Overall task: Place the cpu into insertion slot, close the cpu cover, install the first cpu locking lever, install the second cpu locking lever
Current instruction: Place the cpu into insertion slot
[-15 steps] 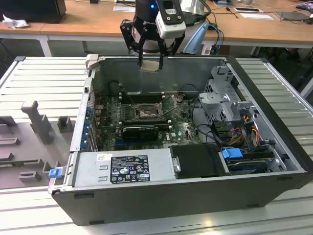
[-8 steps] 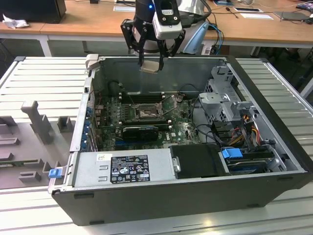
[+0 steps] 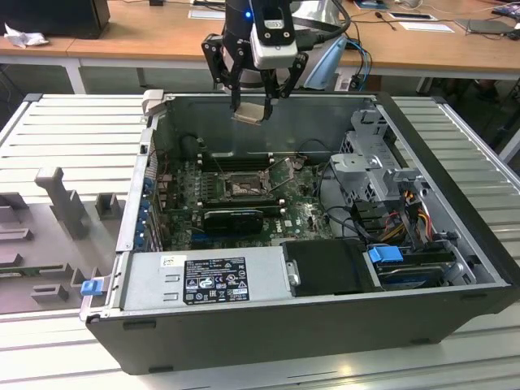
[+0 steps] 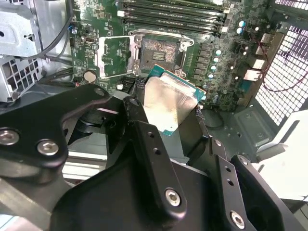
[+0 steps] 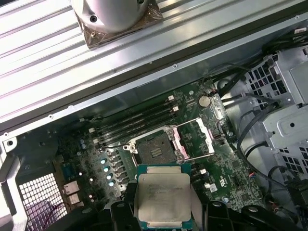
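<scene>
The black gripper (image 3: 250, 109) pinches the flat silvery square cpu (image 5: 162, 197) well above the silver-rimmed insertion slot (image 5: 153, 150) beneath it, so placing calls for squared, gentle lowering.

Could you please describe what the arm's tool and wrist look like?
The tool is matte black, with jointed link fingers studded with silver screw heads. Above it sit a white-grey box, a blue light and black cables.

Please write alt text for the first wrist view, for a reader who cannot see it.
The gripper holds the cpu above the motherboard, not yet in the empty insertion slot. The cpu cover stands open beside the slot.
</scene>
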You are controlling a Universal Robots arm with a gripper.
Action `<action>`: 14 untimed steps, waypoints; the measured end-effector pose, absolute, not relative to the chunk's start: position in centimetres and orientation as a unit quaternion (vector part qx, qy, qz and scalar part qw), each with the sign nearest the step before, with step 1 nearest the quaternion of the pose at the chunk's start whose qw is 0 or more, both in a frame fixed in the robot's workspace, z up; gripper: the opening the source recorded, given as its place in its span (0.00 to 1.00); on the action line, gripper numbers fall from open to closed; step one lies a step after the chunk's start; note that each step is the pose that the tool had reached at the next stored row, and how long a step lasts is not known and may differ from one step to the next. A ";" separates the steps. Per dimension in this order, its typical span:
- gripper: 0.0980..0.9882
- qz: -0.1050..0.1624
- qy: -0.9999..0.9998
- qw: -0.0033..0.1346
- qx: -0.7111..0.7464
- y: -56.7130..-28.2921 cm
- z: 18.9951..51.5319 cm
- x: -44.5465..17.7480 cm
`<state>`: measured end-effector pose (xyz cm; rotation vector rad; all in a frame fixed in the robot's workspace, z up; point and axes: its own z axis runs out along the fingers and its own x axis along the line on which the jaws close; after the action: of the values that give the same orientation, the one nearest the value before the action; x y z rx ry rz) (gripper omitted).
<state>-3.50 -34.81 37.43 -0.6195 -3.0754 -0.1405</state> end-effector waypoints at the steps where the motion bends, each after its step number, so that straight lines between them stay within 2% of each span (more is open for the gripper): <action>1: 0.48 -0.045 -0.979 0.000 -0.201 -34.8 37.4 -3.5; 14: 0.48 -0.045 -0.963 -0.002 -0.264 -34.8 37.3 -3.5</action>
<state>-3.49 -34.80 37.35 -0.8310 -3.0315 -0.1408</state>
